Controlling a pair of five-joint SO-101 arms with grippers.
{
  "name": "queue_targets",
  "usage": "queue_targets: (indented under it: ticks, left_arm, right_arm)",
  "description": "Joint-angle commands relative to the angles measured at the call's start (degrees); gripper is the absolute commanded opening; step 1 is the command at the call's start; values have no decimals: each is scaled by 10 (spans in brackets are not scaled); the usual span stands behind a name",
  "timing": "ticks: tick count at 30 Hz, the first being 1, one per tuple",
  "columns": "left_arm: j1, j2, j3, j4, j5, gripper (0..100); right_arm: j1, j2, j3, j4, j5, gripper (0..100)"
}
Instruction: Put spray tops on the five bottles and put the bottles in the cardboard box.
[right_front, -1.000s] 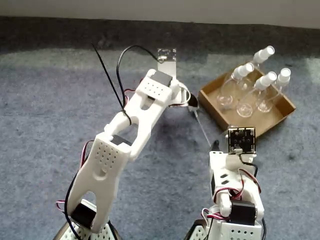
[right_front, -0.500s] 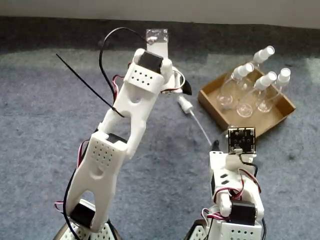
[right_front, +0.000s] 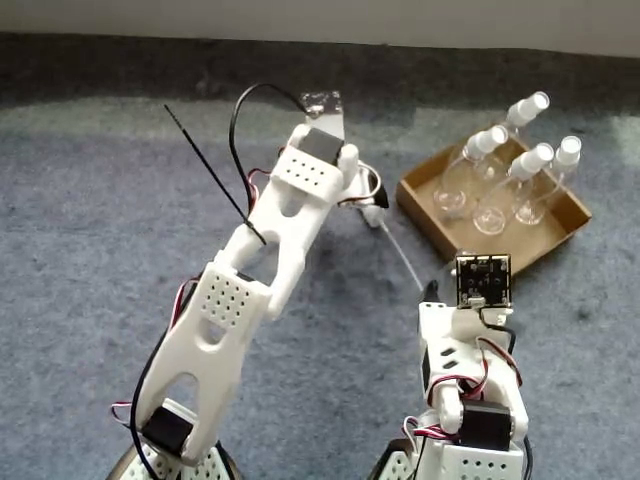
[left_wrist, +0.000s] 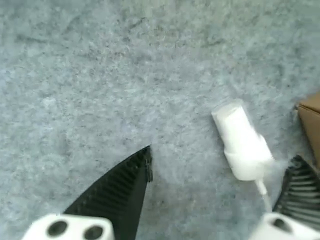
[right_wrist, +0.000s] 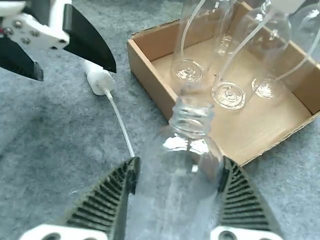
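1. Since the high view of half a second ago, when the left arm was swung away from the box and the spray top lay fully exposed, the left gripper (left_wrist: 222, 155) has come back over the spray top (left_wrist: 242, 145). The arm now stands much as it did a full second ago.
2. The left gripper's jaws are spread wide and hold nothing. The spray top lies on its side on the grey carpet (left_wrist: 100, 75) between the black fingers, closer to one of them, with its dip tube (right_wrist: 120, 122) trailing towards the right arm.
3. The spray top has stayed in roughly the same place throughout, just beside the near wall of the cardboard box (right_front: 425, 222). We cannot tell whether it has shifted slightly.
4. We see no change on the right side. The right gripper (right_wrist: 179, 170) is clamped on the uncapped bottle (right_wrist: 185, 145), whose open neck points towards the box.
5. Four capped bottles (right_front: 500, 170) stand in the box as before.
6. Reading for the task: four of the five are done. The swing out and back looks to us like a re-approach to the last spray top, which is not yet gripped. What is left, in our judgement, is to close on the top, feed the tube into the held bottle's neck, seat the top and box the bottle.
7. Risk noted: the top sits off-centre between the jaws, so closing may roll it rather than grip it.
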Motion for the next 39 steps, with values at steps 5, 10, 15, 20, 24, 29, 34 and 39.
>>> queue_targets:
  ticks: [5, 10, 15, 20, 24, 29, 34, 39]
  left_arm:
    - [39, -9, -10, -40, 6, 264]
    - [41, 11, -15, -40, 4, 104]
    - [31, 28, -15, -35, 4, 95]
    - [6, 28, -15, -19, 4, 95]
    - [-10, 28, -40, 17, 4, 94]
    - [-17, 29, -109, 99, 3, 94]
    - [-22, 22, -139, 108, 3, 94]
    - [-21, -36, -148, 111, 2, 94]
  right_arm:
    - [5, -8, -27, -16, 1, 156]
    - [5, -8, -27, -16, 1, 156]
    - [6, -8, -27, -16, 1, 156]
    - [5, -8, -27, -16, 1, 156]
    - [4, -8, -27, -16, 1, 156]
    - [3, -8, -27, -16, -2, 156]
    - [2, -8, -27, -16, -3, 156]
    - [-38, -8, -27, -16, -3, 156]
